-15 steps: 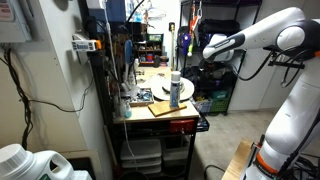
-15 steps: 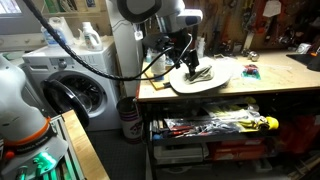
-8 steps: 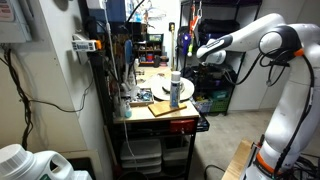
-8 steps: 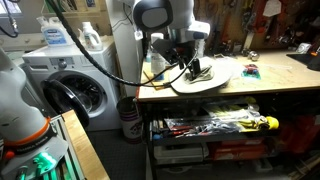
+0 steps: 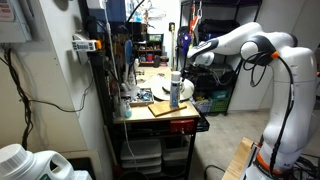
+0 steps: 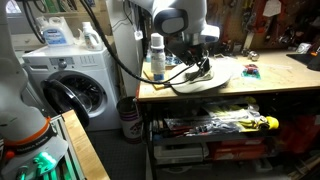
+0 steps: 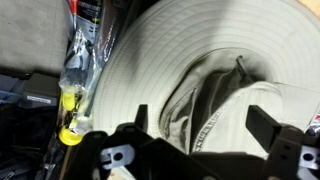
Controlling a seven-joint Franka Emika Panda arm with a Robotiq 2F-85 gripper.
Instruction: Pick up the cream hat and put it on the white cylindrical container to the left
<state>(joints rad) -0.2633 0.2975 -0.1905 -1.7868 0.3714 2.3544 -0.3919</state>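
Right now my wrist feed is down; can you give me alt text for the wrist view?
The cream hat fills most of the frame, its low crown creased. The gripper is open at the bottom edge, one dark finger on each side of the crown. Clutter with yellow parts lies at the left.

Desk: a light wooden top (image 6: 275, 78) with a straight front edge.
Cream hat (image 6: 225, 76): lies flat on the desk with its brim spread wide; the wrist view shows its low, creased crown (image 7: 215, 95).
White cylindrical container (image 6: 157, 58): stands upright on a wooden board on the desk, just beside the brim.
Small dark-and-green thing (image 6: 250, 71): lies beside the brim's opposite side; too small to identify.
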